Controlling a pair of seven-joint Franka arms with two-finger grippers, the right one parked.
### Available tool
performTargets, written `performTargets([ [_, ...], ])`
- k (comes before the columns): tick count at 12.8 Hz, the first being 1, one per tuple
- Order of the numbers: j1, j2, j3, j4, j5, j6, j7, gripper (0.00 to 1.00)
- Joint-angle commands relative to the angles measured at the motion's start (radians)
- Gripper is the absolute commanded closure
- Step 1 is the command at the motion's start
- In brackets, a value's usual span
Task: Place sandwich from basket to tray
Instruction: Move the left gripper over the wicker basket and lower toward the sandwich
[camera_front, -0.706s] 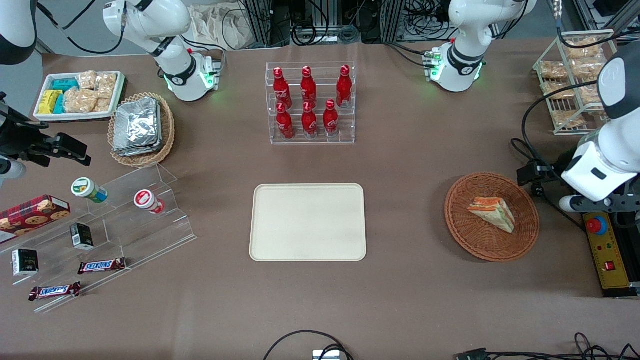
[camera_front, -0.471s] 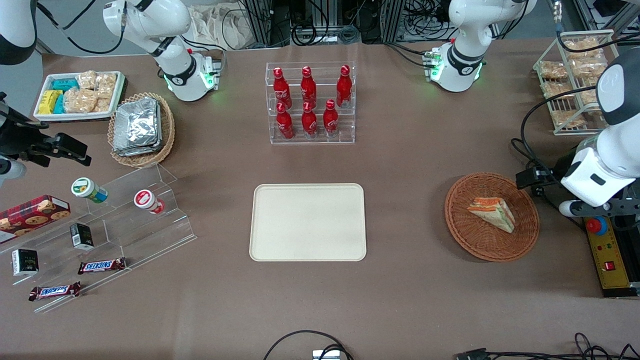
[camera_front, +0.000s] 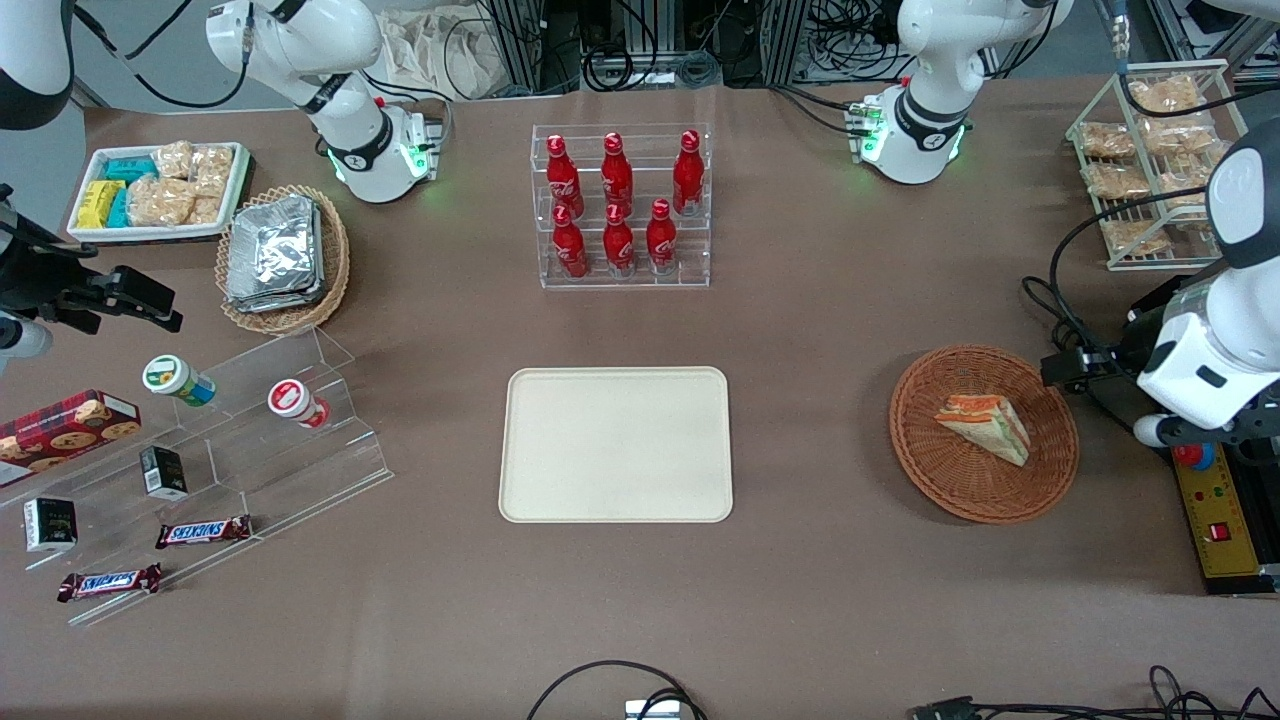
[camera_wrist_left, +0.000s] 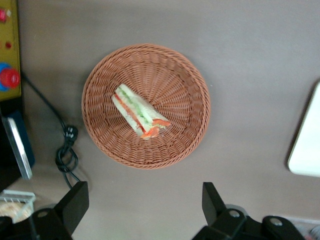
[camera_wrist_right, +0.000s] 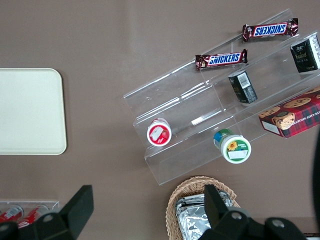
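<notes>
Going across the front view from the parked arm's end: you've got a clear stepped display rack (camera_front: 215, 470) w/ candy bars, cups and small boxes, and a tan wicker basket of foil packets (camera_front: 282, 258) farther from the camera than the rack. At mid-counter (camera_front: 800, 620) sits the tray (camera_front: 616, 444), cream, flat, nothing on it. Farther from the camera than the tray is a clear stand of red bottles (camera_front: 622, 205). Toward the working arm's end you see the basket (camera_front: 984, 433), round, reddish-brown, well apart from the tray. The sandwich (camera_front: 984, 425) lies inside the basket, on its side, approx centred, filling layers showing.

Your claw (camera_wrist_left: 142, 210) hangs above the counter just beside the basket, at the edge nearest the working arm's end. In the wrist view its two fingers (camera_wrist_left: 75, 202) stand wide apart w/ nothing between them; it touches neither basket nor sandwich. A yellow control box (camera_front: 1215, 520) sits near the claw, at the counter's edge.
</notes>
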Motion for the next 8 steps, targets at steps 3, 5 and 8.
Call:
performTargets([
  [3, 0.023, -0.021, -0.005, -0.221, 0.014, 0.247, -0.345, 0.0],
  [5, 0.032, -0.03, -0.005, -0.352, 0.017, 0.419, -0.54, 0.0],
  [8, 0.032, 0.002, 0.022, -0.432, 0.016, 0.552, -0.643, 0.0],
])
